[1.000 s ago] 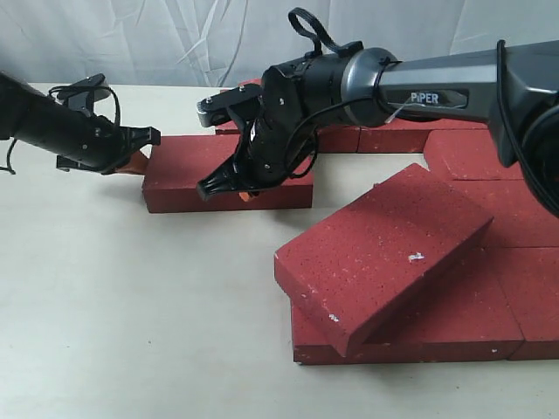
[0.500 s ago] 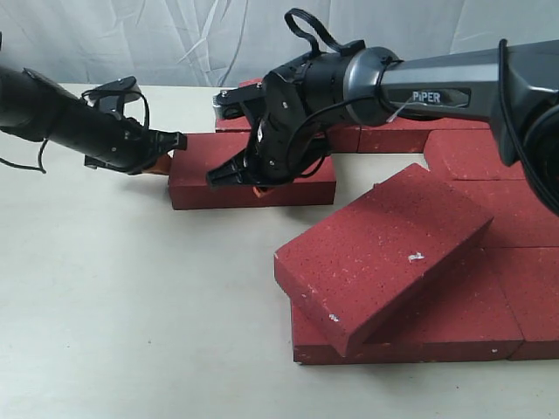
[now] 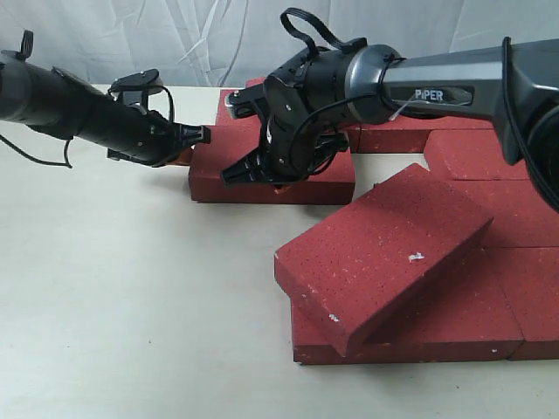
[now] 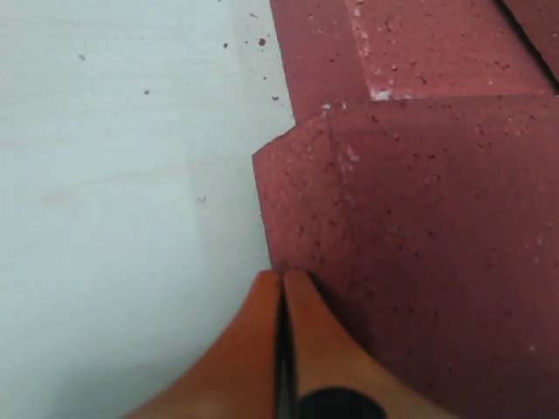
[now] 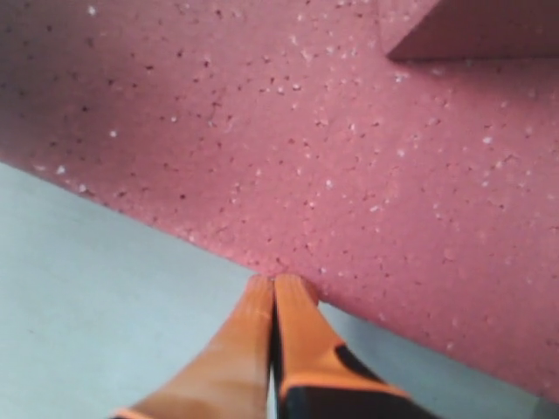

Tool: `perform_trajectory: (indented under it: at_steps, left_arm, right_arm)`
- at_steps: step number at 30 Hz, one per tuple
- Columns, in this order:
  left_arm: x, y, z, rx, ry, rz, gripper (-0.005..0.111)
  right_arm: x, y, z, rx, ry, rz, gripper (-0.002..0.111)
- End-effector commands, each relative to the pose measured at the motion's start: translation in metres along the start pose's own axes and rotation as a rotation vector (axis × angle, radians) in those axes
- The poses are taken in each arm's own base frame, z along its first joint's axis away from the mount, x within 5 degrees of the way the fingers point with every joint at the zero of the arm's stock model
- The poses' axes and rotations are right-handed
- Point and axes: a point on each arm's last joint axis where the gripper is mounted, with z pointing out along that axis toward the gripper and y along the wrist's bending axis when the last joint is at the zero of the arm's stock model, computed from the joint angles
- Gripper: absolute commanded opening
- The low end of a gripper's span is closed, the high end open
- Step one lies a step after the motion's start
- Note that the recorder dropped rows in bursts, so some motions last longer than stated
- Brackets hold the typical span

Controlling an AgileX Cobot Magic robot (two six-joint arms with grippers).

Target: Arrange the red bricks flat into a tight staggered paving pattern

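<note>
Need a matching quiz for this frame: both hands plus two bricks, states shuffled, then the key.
1. left hand
2. right hand
3. chipped brick
4. brick between the hands

a. tilted, propped on other bricks
b. shut, tips at a brick's short end
c. lying flat on the table
d. shut, tips at a brick's long edge

Pairs: 1-b, 2-d, 3-a, 4-c

1. Red bricks [image 3: 384, 253]: dark red, matte, fine pale speckles; white chip [image 3: 417, 257] on the tilted one.
2. Table [image 3: 131, 305]: plain pale cream.
3. Left gripper [image 4: 281, 284] and right gripper [image 5: 272, 288]: orange fingers [image 4: 249, 349], black bases.
4. Right arm [image 3: 454, 87]: black and grey, white "PIPER" lettering.
5. Backdrop [image 3: 175, 44]: white.
</note>
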Motion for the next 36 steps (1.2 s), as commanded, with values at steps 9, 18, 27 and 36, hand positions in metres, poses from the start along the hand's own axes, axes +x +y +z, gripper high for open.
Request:
perform_trajectory:
  at_steps: [9, 18, 27, 36]
  left_arm:
    - [-0.004, -0.018, 0.001, 0.037, -0.025, -0.015, 0.0]
    - [-0.004, 0.005, -0.005, -0.062, 0.015, 0.035, 0.0]
    - [0.003, 0.003, -0.004, -0.088, 0.078, -0.045, 0.0]
    - [0.011, -0.033, 0.009, -0.04, 0.061, -0.052, 0.0]
  right_arm:
    - [-0.003, 0.002, -0.004, -0.031, -0.03, 0.046, -0.001]
    - [-0.009, 0.005, -0.029, -0.226, -0.039, 0.057, -0.001]
    - [-0.005, -0.03, -0.025, -0.253, 0.062, 0.065, -0.001]
    - [0.0, -0.037, -0.012, -0.181, 0.099, -0.013, -0.001]
